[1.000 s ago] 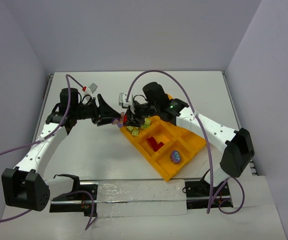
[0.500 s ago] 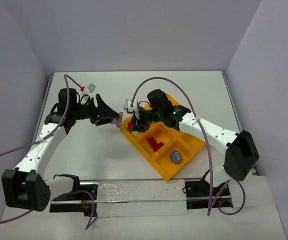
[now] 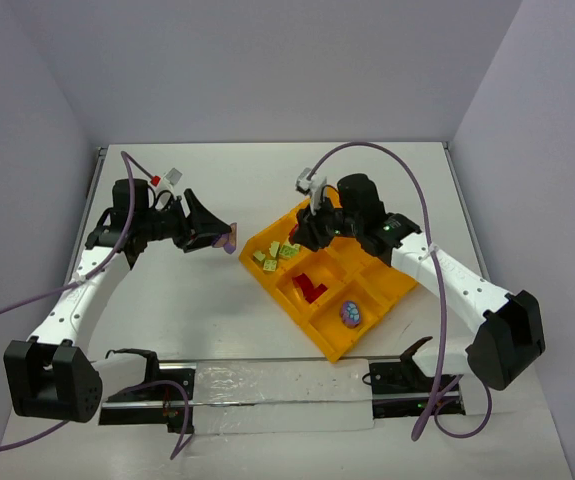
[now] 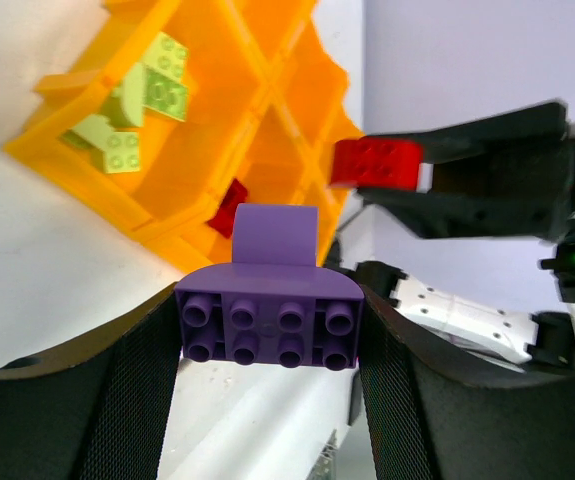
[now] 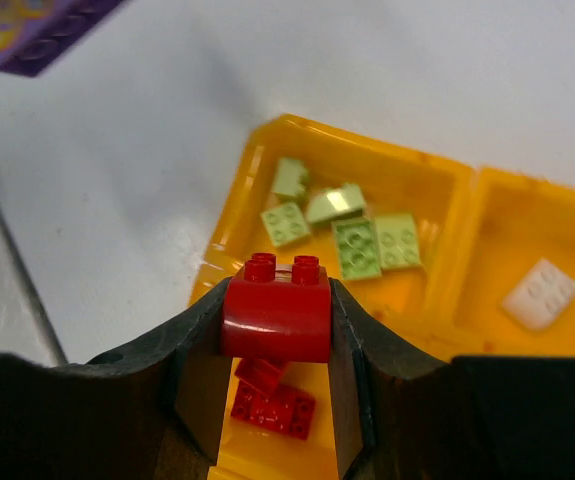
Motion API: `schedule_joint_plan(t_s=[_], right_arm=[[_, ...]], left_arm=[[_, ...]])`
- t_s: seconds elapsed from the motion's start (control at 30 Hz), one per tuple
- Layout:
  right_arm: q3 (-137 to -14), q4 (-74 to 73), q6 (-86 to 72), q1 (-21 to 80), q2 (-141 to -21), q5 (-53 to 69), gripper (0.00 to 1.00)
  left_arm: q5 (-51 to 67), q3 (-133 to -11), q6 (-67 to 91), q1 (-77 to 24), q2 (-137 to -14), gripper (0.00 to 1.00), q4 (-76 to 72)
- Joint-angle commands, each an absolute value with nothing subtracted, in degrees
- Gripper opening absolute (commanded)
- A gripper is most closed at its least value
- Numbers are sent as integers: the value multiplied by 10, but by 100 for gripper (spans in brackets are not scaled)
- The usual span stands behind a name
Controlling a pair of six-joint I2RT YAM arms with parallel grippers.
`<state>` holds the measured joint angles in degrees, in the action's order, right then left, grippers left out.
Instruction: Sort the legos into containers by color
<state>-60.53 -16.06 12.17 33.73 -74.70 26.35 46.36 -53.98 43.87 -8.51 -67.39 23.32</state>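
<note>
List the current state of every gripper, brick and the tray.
left gripper, shut on purple brick, beside the tray.
right gripper, shut on red brick, above the tray.
yellow-green bricks, loose in one corner compartment.
sorted red bricks, loose in a middle compartment.
sorted purple piece, lying in a near compartment.
white brick, alone in its compartment.

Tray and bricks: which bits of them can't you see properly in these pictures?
Right wrist view: the red pile in the tray is partly behind the held red brick; the purple brick is cut off by the top edge.
Left wrist view: the red pile is mostly behind the purple brick.
Top view: the right arm covers the tray's far compartments; the purple lump is too small to tell its shape.
</note>
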Motion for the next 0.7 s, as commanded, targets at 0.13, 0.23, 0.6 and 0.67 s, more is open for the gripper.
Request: schedule_joint_plan(t_s=[0.13, 0.23, 0.6, 0.67], right_arm=[[-530, -156, -85, 299, -669, 70, 0], [-515, -157, -101, 299, -647, 33, 0], [-490, -194, -90, 301, -676, 70, 18], [-487, -189, -89, 303, -682, 77, 27]], left_arm=[[425, -579, 402, -82, -685, 0, 263], [430, -576, 404, -82, -686, 0, 258], [439, -580, 413, -82, -692, 0, 243], [440, -581, 413, -82, -694, 0, 243]])
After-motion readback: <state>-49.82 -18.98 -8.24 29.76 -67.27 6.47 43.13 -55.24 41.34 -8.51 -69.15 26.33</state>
